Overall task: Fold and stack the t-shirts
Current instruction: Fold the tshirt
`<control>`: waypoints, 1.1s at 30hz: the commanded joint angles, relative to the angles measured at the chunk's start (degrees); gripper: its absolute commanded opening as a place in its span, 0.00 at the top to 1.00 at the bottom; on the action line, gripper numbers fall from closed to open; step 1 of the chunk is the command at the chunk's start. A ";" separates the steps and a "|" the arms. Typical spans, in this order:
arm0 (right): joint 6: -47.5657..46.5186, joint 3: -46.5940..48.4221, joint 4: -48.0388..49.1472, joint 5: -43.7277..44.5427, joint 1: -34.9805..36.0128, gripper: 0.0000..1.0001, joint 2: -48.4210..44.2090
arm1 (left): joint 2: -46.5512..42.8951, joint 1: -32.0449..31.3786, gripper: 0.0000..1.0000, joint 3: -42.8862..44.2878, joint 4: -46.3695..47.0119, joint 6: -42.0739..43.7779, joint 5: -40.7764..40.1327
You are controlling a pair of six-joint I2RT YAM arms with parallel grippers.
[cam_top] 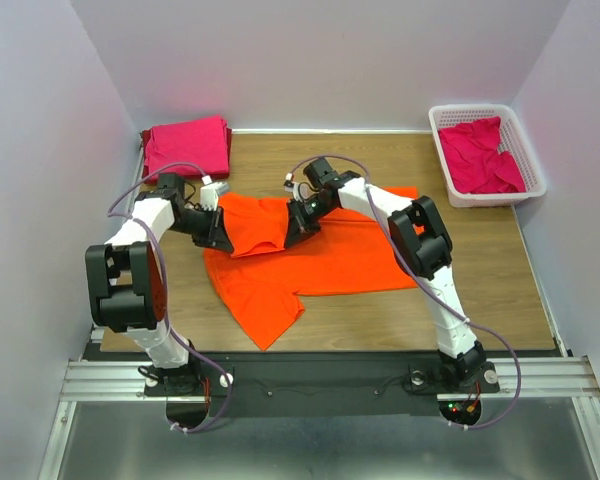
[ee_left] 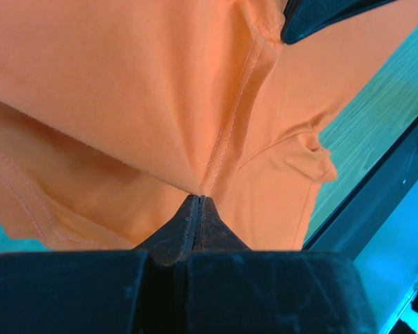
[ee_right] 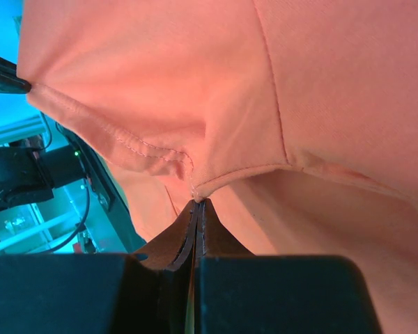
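A bright orange t-shirt (cam_top: 330, 262) lies spread on the wooden table, its left part lifted into a flap (cam_top: 258, 222) between my two grippers. My left gripper (cam_top: 223, 238) is shut on a seam of the orange cloth (ee_left: 216, 139), its tips (ee_left: 198, 198) pinched together. At the flap's right side my right gripper (cam_top: 292, 238) is shut on a stitched hem of the same shirt (ee_right: 195, 184). A folded magenta-pink t-shirt (cam_top: 187, 146) rests at the back left. Another magenta-pink t-shirt (cam_top: 485, 158) lies crumpled in the basket.
The white lattice basket (cam_top: 495, 198) stands at the back right corner. Grey walls close in the table on three sides. A black rail (cam_top: 320, 375) with the arm bases runs along the near edge. Bare wood (cam_top: 480, 290) shows to the right of the orange shirt.
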 commanded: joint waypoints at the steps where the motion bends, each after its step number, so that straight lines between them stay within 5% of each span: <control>1: -1.18 -1.30 1.35 -1.43 0.28 0.99 -3.64 | -1.89 -1.48 1.00 1.34 -4.10 2.31 -1.98; 7: -1.79 -2.18 1.26 -0.46 0.28 0.99 -3.21 | 0.83 -2.28 0.99 3.01 -6.83 4.24 -4.01; 8: -1.97 -1.48 1.08 -0.02 0.28 0.99 -3.03 | 1.80 -2.10 0.78 3.71 -7.61 4.85 -3.92; 9: -2.23 -1.47 0.65 0.15 0.28 0.98 -3.12 | 2.24 -2.10 0.66 4.32 -7.88 5.21 -3.40; 13: -6.62 1.07 -2.77 0.24 -1.73 0.66 -5.56 | 3.82 1.84 0.40 10.37 -7.45 5.47 -1.72; 16: -10.31 0.38 -4.01 1.91 -5.85 0.49 -9.86 | 7.76 3.87 0.39 19.95 -7.18 4.86 -2.16; 23: -18.83 -2.70 -6.56 16.12 -17.03 0.55 -14.80 | 19.19 6.25 0.46 35.86 1.86 -2.69 -3.48; 33: -28.86 -5.69 -7.79 33.19 -20.29 0.60 -13.14 | 27.56 6.25 0.48 35.80 12.94 -9.73 -9.28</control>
